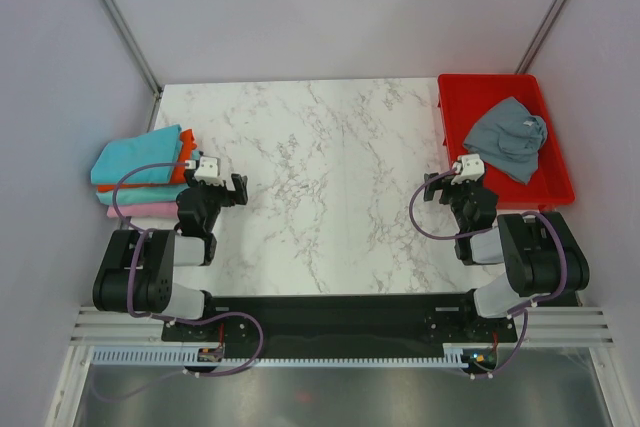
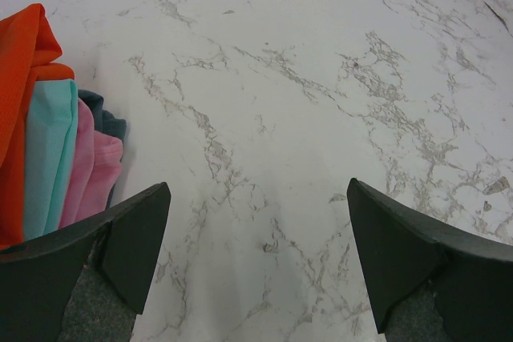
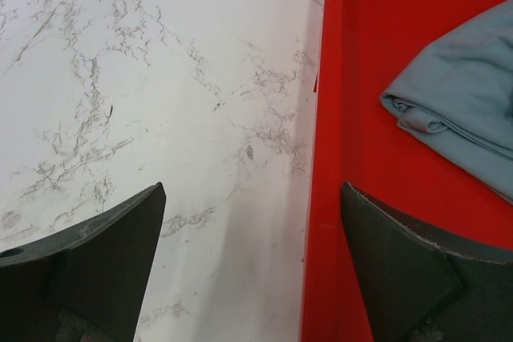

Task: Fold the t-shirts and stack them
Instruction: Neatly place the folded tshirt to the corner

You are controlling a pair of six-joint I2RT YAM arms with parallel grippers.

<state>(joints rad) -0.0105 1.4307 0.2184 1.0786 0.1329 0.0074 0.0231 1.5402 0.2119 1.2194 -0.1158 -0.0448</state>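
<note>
A stack of folded t-shirts (image 1: 140,172) lies at the table's left edge, turquoise on top, with orange-red and pink below. The left wrist view shows the stack's edge (image 2: 56,158) with a dark teal layer too. A crumpled slate grey t-shirt (image 1: 508,134) lies in the red tray (image 1: 555,182) at the right; it shows as grey cloth (image 3: 465,110) in the right wrist view. My left gripper (image 1: 238,189) hovers open just right of the stack, holding nothing. My right gripper (image 1: 432,189) stands open over the tray's left rim (image 3: 317,198), holding nothing.
The marble tabletop (image 1: 330,177) spreads between the two arms. Grey walls and metal posts enclose the back and sides. The arm bases and cables sit along the near edge.
</note>
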